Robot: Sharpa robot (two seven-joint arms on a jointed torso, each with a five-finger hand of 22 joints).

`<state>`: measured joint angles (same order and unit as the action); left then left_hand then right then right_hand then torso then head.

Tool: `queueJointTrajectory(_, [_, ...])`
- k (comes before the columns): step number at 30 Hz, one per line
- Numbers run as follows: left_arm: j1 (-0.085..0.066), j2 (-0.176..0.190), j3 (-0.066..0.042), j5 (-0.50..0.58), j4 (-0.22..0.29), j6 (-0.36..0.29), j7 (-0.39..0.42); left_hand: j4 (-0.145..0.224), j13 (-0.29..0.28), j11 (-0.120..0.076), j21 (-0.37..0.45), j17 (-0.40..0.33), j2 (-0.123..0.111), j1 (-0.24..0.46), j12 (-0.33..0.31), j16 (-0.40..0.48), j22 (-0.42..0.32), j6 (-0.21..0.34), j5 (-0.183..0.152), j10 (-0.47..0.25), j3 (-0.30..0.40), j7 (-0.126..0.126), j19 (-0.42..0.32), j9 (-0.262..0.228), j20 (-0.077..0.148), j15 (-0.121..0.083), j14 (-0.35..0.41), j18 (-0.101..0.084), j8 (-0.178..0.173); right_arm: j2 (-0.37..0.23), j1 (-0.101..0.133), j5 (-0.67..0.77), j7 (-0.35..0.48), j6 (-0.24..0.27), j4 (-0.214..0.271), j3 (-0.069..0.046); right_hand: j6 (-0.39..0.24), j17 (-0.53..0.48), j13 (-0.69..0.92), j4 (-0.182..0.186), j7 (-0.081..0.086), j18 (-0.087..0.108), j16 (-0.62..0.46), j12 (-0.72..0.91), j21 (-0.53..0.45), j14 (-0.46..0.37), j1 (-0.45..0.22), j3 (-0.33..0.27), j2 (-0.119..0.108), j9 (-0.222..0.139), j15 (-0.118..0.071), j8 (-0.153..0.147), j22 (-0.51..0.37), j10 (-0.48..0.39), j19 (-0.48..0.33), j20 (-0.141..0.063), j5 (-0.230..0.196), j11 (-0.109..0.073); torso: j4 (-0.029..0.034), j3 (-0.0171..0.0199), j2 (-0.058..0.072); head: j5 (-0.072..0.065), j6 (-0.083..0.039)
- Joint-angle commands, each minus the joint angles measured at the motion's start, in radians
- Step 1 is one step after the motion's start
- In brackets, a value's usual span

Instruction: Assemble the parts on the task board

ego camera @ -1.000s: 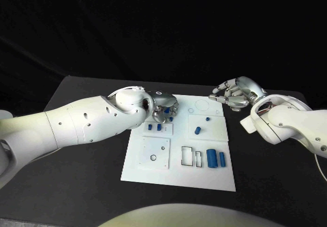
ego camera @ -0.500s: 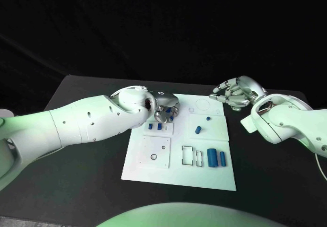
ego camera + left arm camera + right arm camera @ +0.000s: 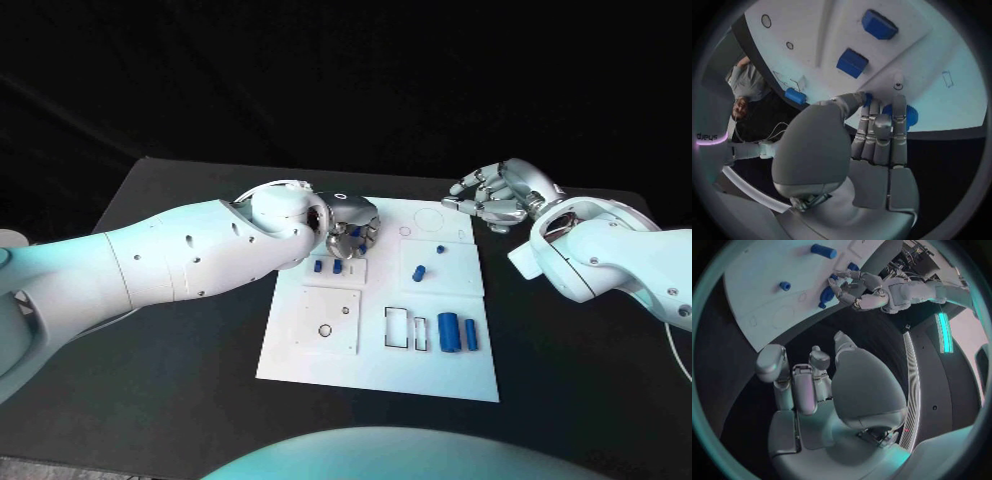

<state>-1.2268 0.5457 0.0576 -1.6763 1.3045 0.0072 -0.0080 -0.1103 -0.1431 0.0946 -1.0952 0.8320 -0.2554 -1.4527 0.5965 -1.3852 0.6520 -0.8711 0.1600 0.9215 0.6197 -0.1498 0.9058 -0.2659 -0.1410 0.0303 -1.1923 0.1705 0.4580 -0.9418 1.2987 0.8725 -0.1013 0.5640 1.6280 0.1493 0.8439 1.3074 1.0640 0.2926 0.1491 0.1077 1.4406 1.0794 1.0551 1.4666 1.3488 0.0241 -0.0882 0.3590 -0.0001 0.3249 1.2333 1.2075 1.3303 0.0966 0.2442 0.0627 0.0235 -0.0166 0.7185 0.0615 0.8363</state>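
Left hand [image 3: 346, 228] is over the far left corner of the task board [image 3: 378, 370], fingers closed on a blue part [image 3: 911, 116] | right hand [image 3: 498, 200] sits just off the board's far right corner, fingers curled, holding nothing | other blue parts [image 3: 459, 333] lie on the board.

— Colours on my side?
— Tabletop [image 3: 173, 400]: black. Task board [image 3: 378, 375]: white, thin dark outlines. Parts [image 3: 449, 332]: blue.
— My own?
— Left robot hand [image 3: 348, 228], right robot hand [image 3: 498, 197]: silver; arms white.
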Motion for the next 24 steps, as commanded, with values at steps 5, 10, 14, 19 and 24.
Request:
queueJointTrajectory(5, [0.004, -0.003, 0.003, 0.003, -0.004, 0.03, 0.005, 0.016, 0.0, -0.007, -0.024, 0.034, 0.033, -0.004, -0.01, -0.025, 0.014, -0.035, -0.006, 0.036, 0.016, 0.003, 0.0, -0.004, 0.01, -0.006, -0.034, 0.015, -0.006, 0.002, -0.001, 0.003, 0.005, -0.006, -0.001, 0.0, -0.008, 0.017, 0.0, -0.001, -0.001, 0.006, -0.004, -0.001, -0.007, 0.043, -0.005, 0.008, 0.002, -0.001, -0.009, 0.006, -0.001, -0.003, -0.009, 0.0, 0.005, 0.001, 0.0002, -0.0002, -0.001, 0.002, 0.0])
queueJointTrajectory(10, [0.005, -0.002, 0.003, 0.006, -0.004, 0.008, 0.012, 0.028, 0.0, -0.014, -0.047, 0.063, 0.043, -0.004, -0.016, -0.039, 0.038, -0.058, -0.007, 0.06, 0.023, 0.006, 0.014, -0.01, 0.015, -0.013, -0.06, 0.012, -0.008, 0.003, -0.001, 0.003, 0.006, -0.006, -0.002, 0.0, -0.008, 0.017, 0.0, -0.001, -0.001, 0.006, -0.004, -0.001, -0.007, 0.043, -0.005, 0.008, 0.002, -0.001, -0.009, 0.006, -0.001, -0.003, -0.009, 0.0, 0.005, 0.001, 0.0005, -0.0004, -0.001, 0.002, -0.002])
queueJointTrajectory(14, [0.007, 0.003, 0.003, 0.007, 0.001, -0.015, 0.011, 0.03, 0.0, -0.014, -0.055, 0.07, 0.043, -0.001, -0.022, -0.042, 0.049, -0.061, -0.008, 0.064, 0.024, 0.006, 0.022, -0.011, 0.016, -0.014, -0.067, 0.01, -0.01, 0.004, -0.001, 0.003, 0.006, -0.006, -0.002, 0.0, -0.008, 0.017, 0.0, -0.001, -0.001, 0.006, -0.004, -0.001, -0.007, 0.043, -0.005, 0.008, 0.002, -0.001, -0.009, 0.006, -0.001, -0.003, -0.009, 0.0, 0.005, 0.001, -0.0002, -0.0005, -0.001, 0.002, -0.007])
queueJointTrajectory(19, [0.011, 0.017, -0.004, 0.012, 0.018, -0.045, 0.006, 0.031, 0.002, -0.013, -0.063, 0.076, 0.041, 0.005, -0.031, -0.045, 0.061, -0.062, -0.008, 0.066, 0.026, 0.006, 0.03, -0.011, 0.017, -0.013, -0.074, 0.008, -0.016, 0.004, -0.001, 0.003, 0.006, -0.007, -0.003, 0.0, -0.008, 0.016, -0.002, 0.0, -0.001, 0.006, -0.004, -0.001, -0.009, 0.043, -0.006, 0.008, 0.004, -0.001, -0.01, 0.007, -0.002, -0.003, -0.009, 0.0, 0.006, 0.001, 0.0002, -0.001, -0.001, -0.001, -0.01])
queueJointTrajectory(24, [0.013, 0.041, -0.018, 0.032, 0.047, -0.059, 0.001, 0.032, 0.003, -0.013, -0.066, 0.077, 0.04, 0.007, -0.034, -0.046, 0.065, -0.063, -0.008, 0.068, 0.026, 0.006, 0.034, -0.012, 0.017, -0.014, -0.077, 0.007, -0.018, 0.003, -0.001, 0.003, 0.006, -0.007, -0.003, 0.0, -0.008, 0.016, -0.002, 0.0, -0.001, 0.006, -0.004, -0.001, -0.009, 0.043, -0.006, 0.008, 0.004, -0.001, -0.01, 0.007, -0.002, -0.003, -0.009, 0.0, 0.006, 0.001, 0.0004, 0.0006, -0.001, 0.0, -0.012])
